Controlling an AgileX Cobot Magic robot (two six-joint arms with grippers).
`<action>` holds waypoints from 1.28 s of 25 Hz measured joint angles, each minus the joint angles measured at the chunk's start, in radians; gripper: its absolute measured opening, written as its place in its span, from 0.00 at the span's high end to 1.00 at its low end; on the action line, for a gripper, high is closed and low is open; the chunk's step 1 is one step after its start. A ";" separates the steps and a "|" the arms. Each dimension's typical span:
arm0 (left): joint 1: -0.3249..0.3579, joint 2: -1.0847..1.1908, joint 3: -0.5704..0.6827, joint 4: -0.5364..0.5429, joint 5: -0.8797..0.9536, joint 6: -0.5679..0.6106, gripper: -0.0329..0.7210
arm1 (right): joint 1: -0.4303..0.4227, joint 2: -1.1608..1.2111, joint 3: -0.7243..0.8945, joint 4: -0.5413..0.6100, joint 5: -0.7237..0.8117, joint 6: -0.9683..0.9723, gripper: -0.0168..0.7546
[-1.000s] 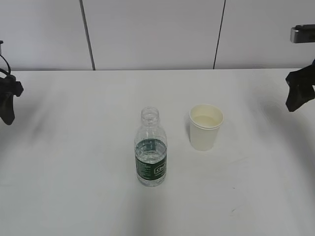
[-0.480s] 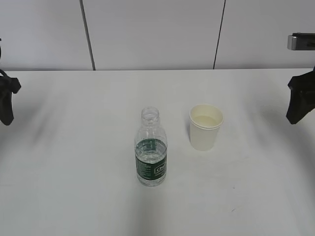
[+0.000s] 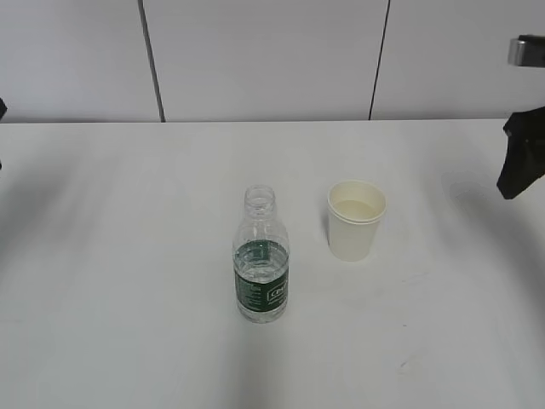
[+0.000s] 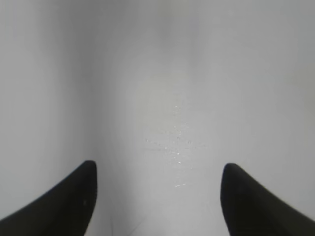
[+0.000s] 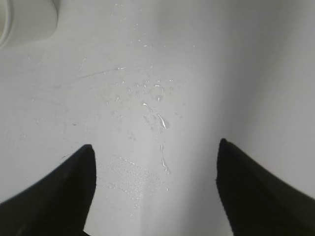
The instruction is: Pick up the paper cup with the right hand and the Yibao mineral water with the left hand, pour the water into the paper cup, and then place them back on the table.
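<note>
The Yibao mineral water (image 3: 261, 256), a clear capless bottle with a dark green label, stands upright on the white table (image 3: 128, 256) near the middle. The cream paper cup (image 3: 356, 220) stands upright to its right, with liquid in it; its edge shows at the top left of the right wrist view (image 5: 24, 19). My right gripper (image 3: 519, 166) is at the far right edge, well apart from the cup; in its wrist view (image 5: 155, 167) the jaws are wide open and empty. My left gripper (image 4: 157, 182) is open and empty over bare table, out of the exterior view.
Water droplets and streaks (image 5: 157, 118) lie on the table under my right gripper. A white panelled wall (image 3: 255, 60) runs behind the table's far edge.
My left gripper has drawn back out of the exterior view at the left edge. My right gripper has pulled slightly further right. Bottle and cup have not moved.
</note>
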 joint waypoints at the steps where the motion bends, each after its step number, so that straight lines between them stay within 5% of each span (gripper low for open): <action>1: 0.000 -0.012 0.000 0.000 0.001 0.000 0.32 | 0.000 -0.015 0.000 0.000 0.002 0.001 0.21; 32: 0.000 -0.794 0.564 -0.027 0.019 0.000 0.32 | 0.000 -0.541 0.449 0.004 0.009 0.005 0.21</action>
